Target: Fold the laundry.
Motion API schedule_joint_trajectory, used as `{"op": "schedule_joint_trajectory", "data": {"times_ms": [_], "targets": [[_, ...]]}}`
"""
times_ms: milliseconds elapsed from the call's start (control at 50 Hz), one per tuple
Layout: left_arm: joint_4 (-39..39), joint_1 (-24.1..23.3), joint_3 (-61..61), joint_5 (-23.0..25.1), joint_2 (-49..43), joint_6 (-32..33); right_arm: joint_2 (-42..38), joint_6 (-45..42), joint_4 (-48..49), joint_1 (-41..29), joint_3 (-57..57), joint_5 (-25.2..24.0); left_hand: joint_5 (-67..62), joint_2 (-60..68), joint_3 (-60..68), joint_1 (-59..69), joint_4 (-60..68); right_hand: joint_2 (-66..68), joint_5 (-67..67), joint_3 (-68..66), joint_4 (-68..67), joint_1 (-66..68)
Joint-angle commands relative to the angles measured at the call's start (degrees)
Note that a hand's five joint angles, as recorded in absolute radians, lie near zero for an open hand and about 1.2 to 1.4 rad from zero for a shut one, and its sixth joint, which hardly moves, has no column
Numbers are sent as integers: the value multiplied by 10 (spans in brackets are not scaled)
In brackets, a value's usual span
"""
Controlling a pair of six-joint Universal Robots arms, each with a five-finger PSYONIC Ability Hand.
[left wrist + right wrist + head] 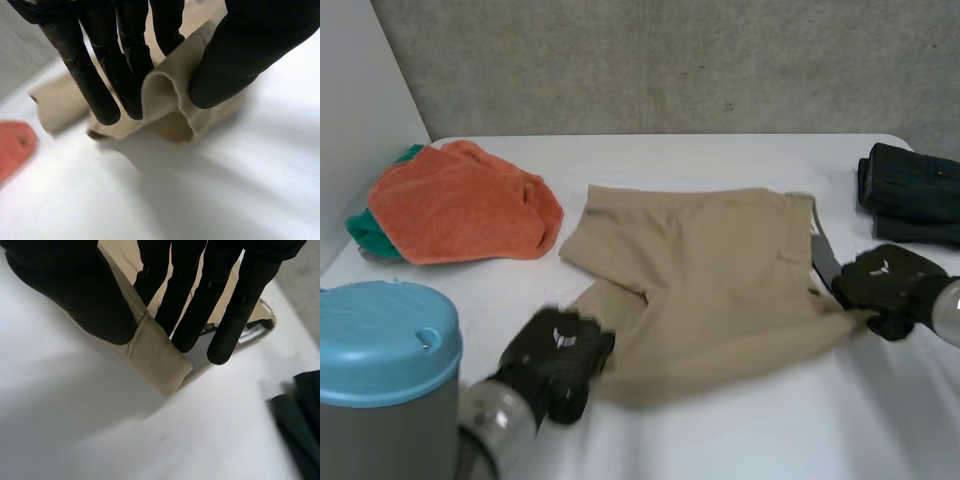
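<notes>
Shorts (720, 270) lie beside the towel (455, 205) with their near edge held up off the table, long axis running hand to hand. Left hand (558, 357) pinches the leg hem nearer the towel; right hand (885, 282) pinches the waistband corner farthest from it.

Black left hand (552, 362), right hand (886, 285), white emblems (563, 337)

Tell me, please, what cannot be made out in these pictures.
1. Head view: the green cloth is mostly hidden under the orange towel.
2. Head view: the dark garment is cut off by the edge.
3. Head view: the left hand covers the leg end of the shorts.
</notes>
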State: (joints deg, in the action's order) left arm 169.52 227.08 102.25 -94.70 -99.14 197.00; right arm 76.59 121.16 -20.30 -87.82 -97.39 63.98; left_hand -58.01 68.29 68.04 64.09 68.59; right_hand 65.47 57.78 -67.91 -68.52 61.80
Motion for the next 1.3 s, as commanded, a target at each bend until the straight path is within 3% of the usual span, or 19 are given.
{"op": "schedule_joint_trajectory", "data": {"times_ms": [20,120,180,280,340,500,640,660,680,700,720,740,840,960,1100,1200,1300], "targets": [[-192,-38,-30,42,18,-1,46,-101,-202,27,2,18,-120,117,120,159,114,145,122,-121,-115,182],[-130,-22,-67,45,9,-2,41,-60,-177,26,14,18,-120,117,120,159,114,145,122,-121,-115,182],[-54,9,-97,44,-20,0,21,0,-122,20,32,18,-120,117,120,159,114,145,122,-121,-115,182],[73,76,-171,43,-102,2,-47,126,-8,-62,115,32,-120,117,120,159,114,145,122,-121,-115,182],[112,99,-216,42,-148,2,-83,184,47,-97,164,59,-120,117,120,159,114,145,122,-121,-115,182],[166,161,-403,50,-320,32,-204,215,209,-141,271,140,-120,117,120,159,114,145,122,-121,-115,182],[208,174,-535,59,-443,42,-347,204,312,-172,386,217,-120,117,120,159,114,145,122,-121,-115,182],[220,175,-555,70,-460,42,-361,202,316,-175,398,223,-120,117,120,159,114,31,8,-7,0,68],[227,176,-562,77,-467,42,-373,197,320,-176,409,229,-87,84,87,126,81,-100,-123,124,131,-63],[232,176,-566,83,-469,43,-389,189,329,-181,424,238,23,-26,-24,16,-29,-338,-361,362,368,-301],[245,177,-572,90,-470,42,-393,185,332,-184,429,241,381,-384,-381,-342,-387,-495,-518,519,526,-458],[253,177,-572,91,-470,40,-396,184,334,-185,431,243,568,-570,-568,-528,-573,-555,-578,579,585,-518],[278,167,-548,87,-450,36,-347,188,334,-204,405,246,580,-583,-580,-541,-586,-555,-578,579,585,-518],[276,165,-401,87,-292,36,-209,206,301,-196,288,229,580,-583,-580,-541,-586,-555,-578,579,585,-518],[265,117,-236,89,-174,33,-129,213,173,-172,177,180,553,-556,-553,-514,-559,-531,-554,555,561,-494],[270,95,-180,92,-173,35,-118,211,173,-125,96,156,546,-549,-546,-507,-552,-425,-448,449,455,-388],[287,91,-214,83,-243,38,-120,211,229,-112,66,146,528,-530,-528,-488,-533,-379,-402,403,409,-342]]}}
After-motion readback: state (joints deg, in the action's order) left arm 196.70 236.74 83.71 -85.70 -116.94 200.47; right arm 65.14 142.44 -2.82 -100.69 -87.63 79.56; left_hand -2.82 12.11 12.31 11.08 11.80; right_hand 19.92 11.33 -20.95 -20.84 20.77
